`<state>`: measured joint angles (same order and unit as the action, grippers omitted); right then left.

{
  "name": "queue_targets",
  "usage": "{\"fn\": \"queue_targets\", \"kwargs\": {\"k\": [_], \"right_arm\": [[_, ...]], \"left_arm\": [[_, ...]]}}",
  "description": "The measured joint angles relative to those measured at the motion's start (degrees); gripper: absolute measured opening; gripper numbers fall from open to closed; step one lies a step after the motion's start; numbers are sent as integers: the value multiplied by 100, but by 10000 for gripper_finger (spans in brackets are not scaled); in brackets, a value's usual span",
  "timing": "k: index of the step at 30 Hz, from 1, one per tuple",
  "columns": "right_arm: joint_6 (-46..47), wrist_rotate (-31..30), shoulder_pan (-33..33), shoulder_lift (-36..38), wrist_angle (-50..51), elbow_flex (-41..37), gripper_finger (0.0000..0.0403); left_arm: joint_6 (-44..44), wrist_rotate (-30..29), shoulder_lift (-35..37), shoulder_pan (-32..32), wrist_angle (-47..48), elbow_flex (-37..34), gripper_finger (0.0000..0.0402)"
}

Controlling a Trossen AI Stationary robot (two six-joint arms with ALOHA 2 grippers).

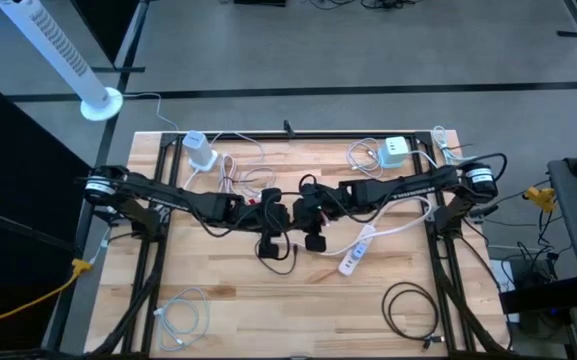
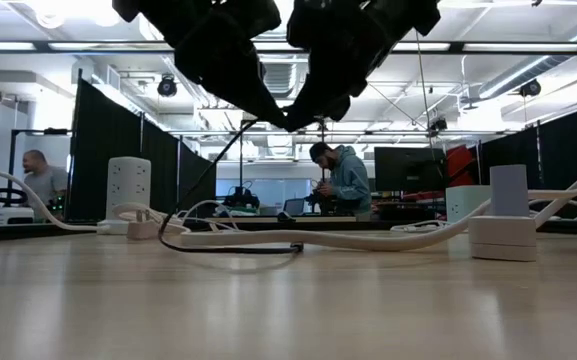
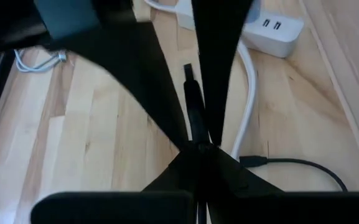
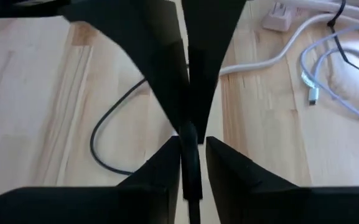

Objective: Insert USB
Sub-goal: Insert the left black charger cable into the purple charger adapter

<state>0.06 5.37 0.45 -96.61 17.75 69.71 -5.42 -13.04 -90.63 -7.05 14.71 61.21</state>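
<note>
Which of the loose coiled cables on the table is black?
The coiled cable near the table's front right corner is black. The other loose coil, near the front left corner, is white.

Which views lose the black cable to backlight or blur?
Low view: ceiling lights silhouette both arms, cable readable below them and on the table. Left wrist view: left pincer blurred and dark, plug tip readable. Right wrist view: right pincer blurred; the cable between its fingers merges with them.

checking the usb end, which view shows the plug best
Left wrist view: the plug juts past the left gripper toward the power strip. Right wrist shows only cable; high and low views hide it behind the arms.
</note>
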Motion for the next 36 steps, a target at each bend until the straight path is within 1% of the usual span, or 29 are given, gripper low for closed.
{"fn": "queue_targets", "kwargs": {"k": [6,11,20,24,27,30,33,36], "right_arm": [[-79,-22,0,71,17,165,59],[-142,98,0,14,319,379,50],[-151,143,-35,-150,457,391,68],[-244,369,-48,-162,813,572,63],[-517,424,-44,-205,1260,829,58],[-833,461,-40,-288,1430,966,56],[-1170,449,-25,-358,1423,1003,60],[-1214,407,-19,-364,1459,1072,69]], "left_arm": [[38,4,-2,-2,165,-44,0],[39,4,-3,-4,134,-57,0],[-10,34,-9,-79,40,-61,0],[95,126,-9,-102,-22,-114,0],[205,322,-9,-100,-459,-301,0],[211,351,-9,-100,-995,-503,0],[266,358,-13,-100,-1167,-576,0],[403,373,-13,-102,-1234,-675,0]]}}
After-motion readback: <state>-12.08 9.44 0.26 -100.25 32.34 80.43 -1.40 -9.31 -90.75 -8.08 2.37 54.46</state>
